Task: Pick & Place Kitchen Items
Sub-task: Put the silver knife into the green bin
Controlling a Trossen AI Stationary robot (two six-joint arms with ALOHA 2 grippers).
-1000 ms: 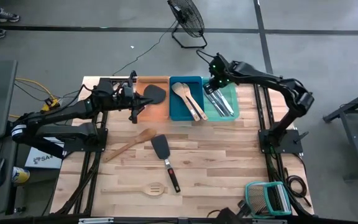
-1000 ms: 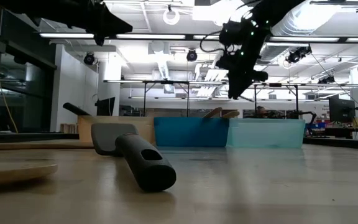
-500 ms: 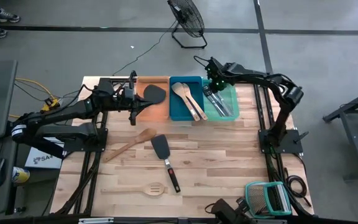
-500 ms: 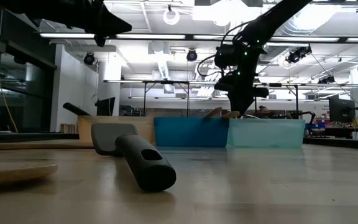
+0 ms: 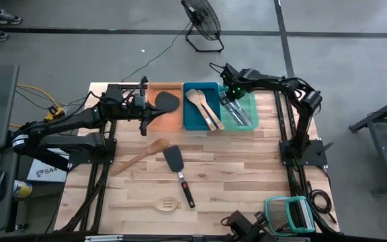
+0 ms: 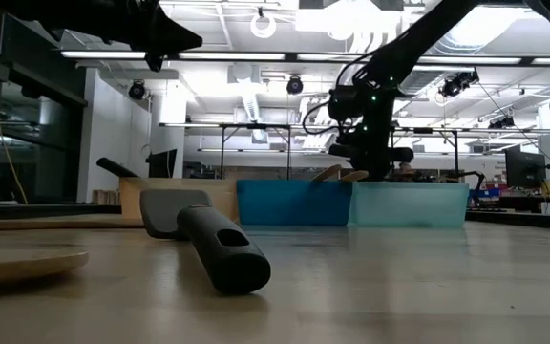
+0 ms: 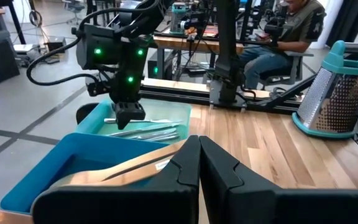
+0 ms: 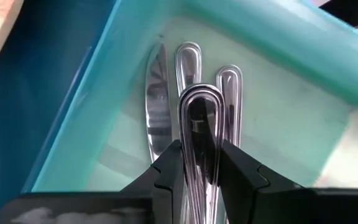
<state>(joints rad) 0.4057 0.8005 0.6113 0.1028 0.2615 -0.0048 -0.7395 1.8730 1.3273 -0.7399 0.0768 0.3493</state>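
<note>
My right gripper (image 5: 228,95) is down inside the teal tray (image 5: 249,101), shut on a slim silver piece of cutlery (image 8: 199,102). More silver cutlery (image 5: 242,114) lies on the tray floor beside it. My left gripper (image 5: 144,113) hangs shut and empty over the left edge of the orange tray (image 5: 154,118), where a black spatula (image 5: 168,101) lies. Pale wooden utensils (image 5: 205,109) lie in the blue tray. A wooden spatula (image 5: 140,155), a black spatula with a black and red handle (image 5: 179,171) and a slotted wooden spoon (image 5: 163,204) lie flat on the table. My right gripper pinches the silver cutlery piece by its rounded handle (image 8: 207,127), one finger (image 8: 169,167) on each long edge. The fingers come from above, pointing down into the teal tray. The handle lies just over the other cutlery there; whether it rests on them I cannot tell.
A green-framed metal grater (image 5: 289,214) stands at the table's near right corner. The three trays sit side by side along the far edge. Open wood lies between the loose utensils and the right edge. A seated person (image 7: 291,31) shows beyond the table.
My right gripper has come down from above the teal tray into it, with the cutlery piece still between its fingers.
</note>
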